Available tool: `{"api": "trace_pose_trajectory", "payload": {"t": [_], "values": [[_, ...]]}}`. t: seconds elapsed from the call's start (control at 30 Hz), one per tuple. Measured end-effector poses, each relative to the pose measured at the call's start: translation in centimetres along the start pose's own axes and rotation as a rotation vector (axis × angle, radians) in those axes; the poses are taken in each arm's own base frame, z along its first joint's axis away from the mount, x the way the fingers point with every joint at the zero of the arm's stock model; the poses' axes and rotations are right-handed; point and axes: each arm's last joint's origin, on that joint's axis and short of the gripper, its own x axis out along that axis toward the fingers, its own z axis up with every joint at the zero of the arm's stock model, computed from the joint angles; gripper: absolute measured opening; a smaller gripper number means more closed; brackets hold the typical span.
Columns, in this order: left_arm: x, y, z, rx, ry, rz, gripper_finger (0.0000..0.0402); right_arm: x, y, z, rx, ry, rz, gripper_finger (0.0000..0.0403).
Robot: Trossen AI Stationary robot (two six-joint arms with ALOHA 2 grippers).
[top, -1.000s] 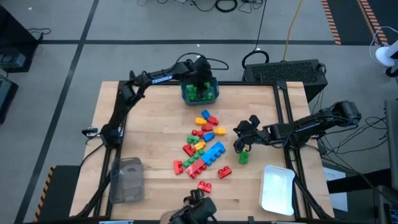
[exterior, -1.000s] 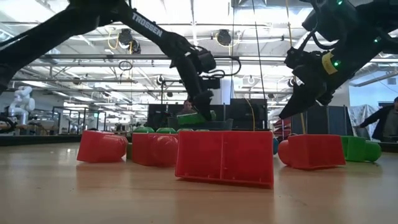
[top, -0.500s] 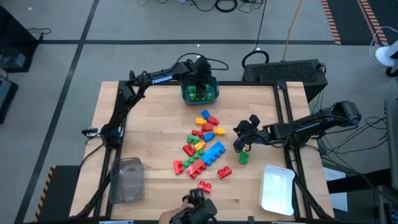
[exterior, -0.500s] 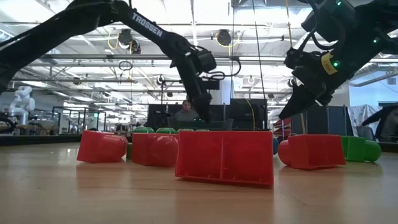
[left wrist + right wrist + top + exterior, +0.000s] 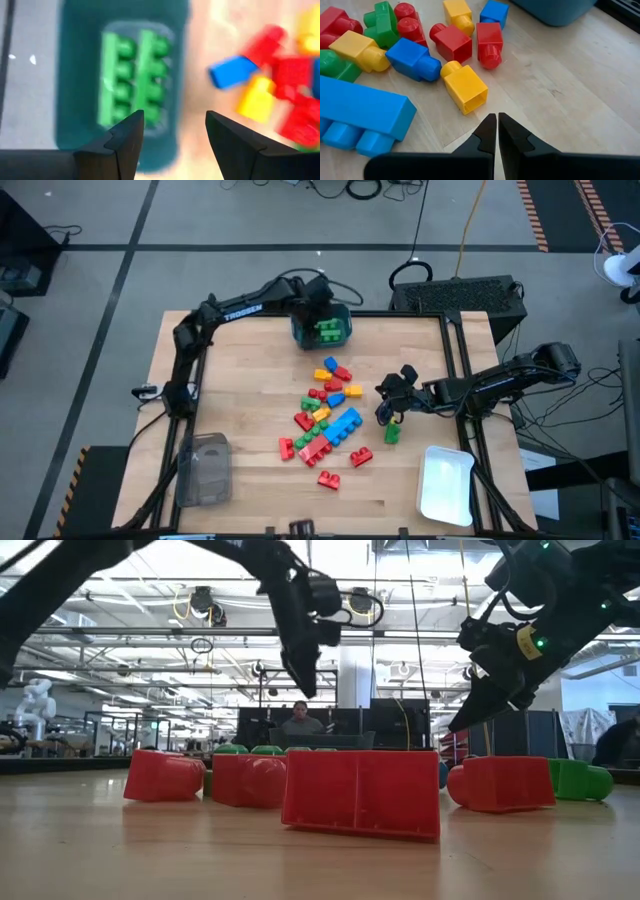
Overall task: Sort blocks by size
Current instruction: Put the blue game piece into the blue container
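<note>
The blocks lie in a loose pile (image 5: 328, 408) at the table's middle: red, yellow, green and blue, with one long blue block (image 5: 360, 107). Two long green blocks (image 5: 132, 75) lie side by side in the teal bin (image 5: 322, 330) at the far edge. My left gripper (image 5: 172, 127) hangs open above the bin with nothing between its fingers. My right gripper (image 5: 496, 122) is shut and hovers right of the pile, just beyond a lone green block (image 5: 391, 434).
A white tray (image 5: 445, 483) sits at the near right corner. A clear grey container (image 5: 205, 470) stands at the near left. Large red blocks (image 5: 360, 792) fill the low view's foreground. A person sits in the room beyond the table.
My left gripper has risen up out of the teal bin and now hangs well above it. The green block that showed below its fingers at the bin's rim in the low view is no longer there.
</note>
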Motion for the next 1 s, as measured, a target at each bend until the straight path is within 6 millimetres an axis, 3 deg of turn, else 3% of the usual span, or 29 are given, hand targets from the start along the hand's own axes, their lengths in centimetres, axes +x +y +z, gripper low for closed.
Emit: {"api": "trace_pose_trajectory", "payload": {"t": [0.33,0.7,1.0], "values": [[-2.3,-8.0,-1.2,0.014,0.021,-0.074,0.0217,-0.5,0.8,-0.5,-0.036,0.005,0.035,0.0004],[0.4,-16.4,-4.5,-0.011,-0.046,-0.144,0.0217,-1.0,1.4,-0.9,-0.064,0.004,0.065,0.0004],[1.3,-22.9,-5.5,-0.127,-0.049,-0.132,0.0217,-1.0,1.5,-0.9,-0.061,-0.002,0.067,0.0004]]}}
